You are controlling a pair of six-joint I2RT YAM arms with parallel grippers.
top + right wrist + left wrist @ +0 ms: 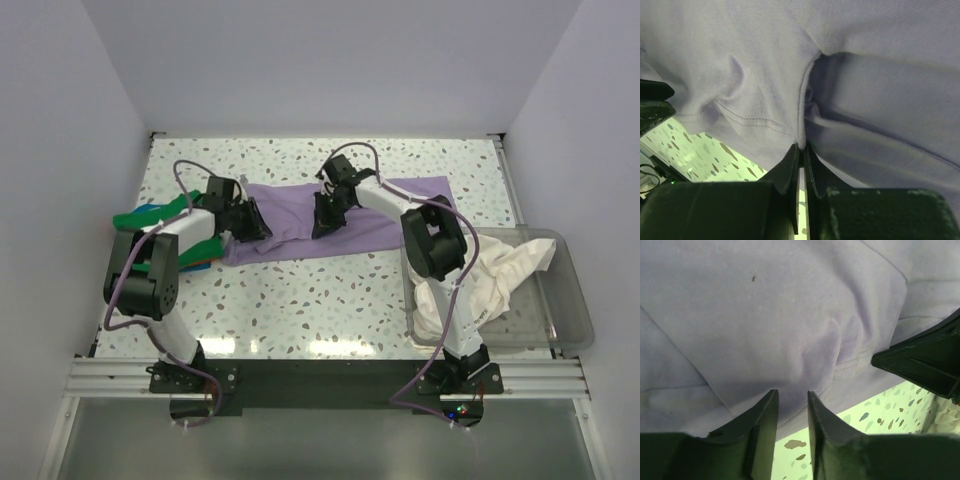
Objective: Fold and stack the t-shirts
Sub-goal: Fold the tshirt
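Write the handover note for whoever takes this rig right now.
Left gripper: open, fingers slightly apart over a hem at the left end of the purple shirt.
Right gripper: shut on a pinch of that shirt near its middle.
Purple shirt lies spread on the table. The green shirt is folded on a stack at the left edge, and the white shirt is heaped in the bin.
Done: green shirt stacked on blue and orange ones.
Left: finish folding the purple shirt, fold the white one, then add both to the stack.
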